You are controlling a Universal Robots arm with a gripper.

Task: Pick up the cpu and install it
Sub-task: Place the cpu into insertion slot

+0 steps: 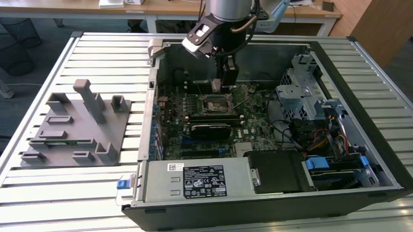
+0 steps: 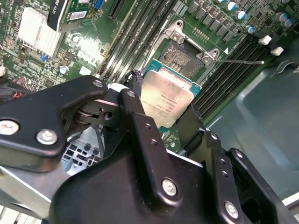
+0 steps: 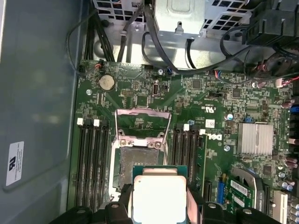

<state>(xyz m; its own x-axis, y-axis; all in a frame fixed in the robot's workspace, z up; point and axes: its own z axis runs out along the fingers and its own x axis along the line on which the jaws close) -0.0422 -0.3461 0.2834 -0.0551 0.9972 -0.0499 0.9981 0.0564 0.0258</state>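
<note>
The cpu [image 2: 166,100], a flat square chip with a shiny silver top and a thin green-teal rim, is clamped by its edges between my gripper's [image 2: 163,106] two black fingers [image 2: 135,100]. It hangs tilted just above the motherboard, close beside the open socket [image 2: 184,56]. In the first wrist view the cpu [image 3: 159,198] overlaps the near edge of the socket [image 3: 140,158], whose metal load plate [image 3: 142,122] is flipped open. In the exterior view my gripper [image 1: 217,87] reaches down inside the computer case, right over the socket [image 1: 216,102].
The open computer case [image 1: 380,159] lies on a slatted metal table [image 1: 96,188]. Memory slots [image 3: 91,163] flank the socket on both sides. A drive cage [image 1: 303,92] and cables [image 1: 322,140] fill the exterior view's right. A grey plastic fixture [image 1: 74,128] stands outside the case.
</note>
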